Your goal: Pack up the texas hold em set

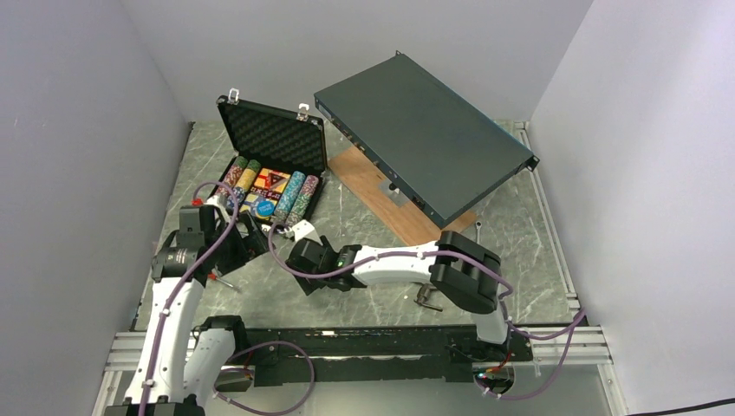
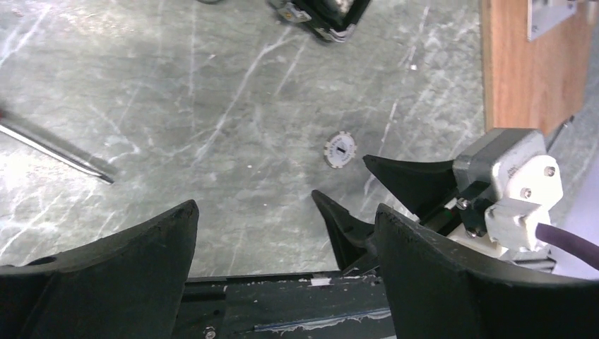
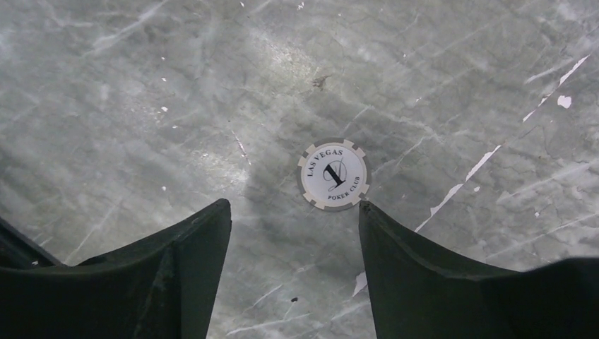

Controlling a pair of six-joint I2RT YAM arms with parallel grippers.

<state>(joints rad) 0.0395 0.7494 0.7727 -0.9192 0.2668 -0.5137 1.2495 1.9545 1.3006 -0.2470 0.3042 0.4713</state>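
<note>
Top view: open case at 11 o'clock on the bench, chips racked. Left wrist: left jaws wide, empty. Right wrist: right jaws wide, 1 stray chip at 12 o'clock, probably lined up for pinching.

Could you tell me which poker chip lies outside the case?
The grey-and-white chip marked 1, flat on the table by the right gripper; the other chips sit inside the case.

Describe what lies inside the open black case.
Inside the case: rows of multicoloured chips on either side of a red-marked middle section, egg-crate foam lining the lid. The left arm and its cable cover the near-left corner.
</note>
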